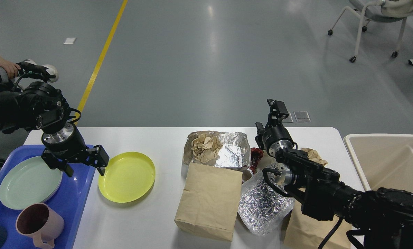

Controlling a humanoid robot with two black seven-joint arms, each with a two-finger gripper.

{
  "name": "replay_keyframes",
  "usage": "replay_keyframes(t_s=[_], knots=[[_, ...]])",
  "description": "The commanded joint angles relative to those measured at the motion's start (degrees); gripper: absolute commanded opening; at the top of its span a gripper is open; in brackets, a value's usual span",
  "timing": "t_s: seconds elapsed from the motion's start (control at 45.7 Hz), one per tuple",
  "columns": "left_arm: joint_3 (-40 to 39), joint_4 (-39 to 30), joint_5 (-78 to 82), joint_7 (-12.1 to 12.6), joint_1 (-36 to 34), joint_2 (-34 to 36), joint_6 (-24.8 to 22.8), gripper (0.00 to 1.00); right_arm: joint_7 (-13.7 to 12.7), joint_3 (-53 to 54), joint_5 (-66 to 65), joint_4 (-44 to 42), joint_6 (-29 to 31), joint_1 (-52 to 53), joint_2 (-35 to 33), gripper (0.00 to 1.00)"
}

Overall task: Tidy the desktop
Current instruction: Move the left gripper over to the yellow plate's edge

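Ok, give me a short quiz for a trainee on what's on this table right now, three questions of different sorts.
1. True or false: the yellow plate lies inside the blue tray.
2. Which item stands in the tray with the green plate? A) pink mug B) foil tray C) paper bag
3. Fill in: the left end effector hangs open over the tray's ____ edge.

Key:
1. False; it lies on the desktop, beside the tray.
2. A; the pink mug stands near the tray's front.
3. Right, next to the yellow plate.
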Motion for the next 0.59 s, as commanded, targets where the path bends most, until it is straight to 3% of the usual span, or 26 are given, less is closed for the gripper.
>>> replay_keyframes(t_s=[0.0, 0.175, 0.438, 0.57], knots=[[0.18, 0.22, -3.25, 0.19, 1.02, -1.93, 0.00, 0.90, 0.00, 0.00, 0.00, 0.00, 0.00, 0.00, 0.00, 1.00], [-0.17, 0.22, -4.14, 1.68, 4.89, -4.65, 1.47, 0.91, 0.00, 0.00, 0.00, 0.00, 0.00, 0.00, 0.00, 1.00], [-0.26, 0.22, -3.96, 13.98, 6.56, -7.99, 7.18, 0.91, 0.00, 0.00, 0.00, 0.00, 0.00, 0.00, 0.00, 1.00], [-0.52, 0.39, -4.14, 15.57, 6.65, -7.99, 9.47, 0.91, 0.00, 0.00, 0.00, 0.00, 0.00, 0.00, 0.00, 1.00]])
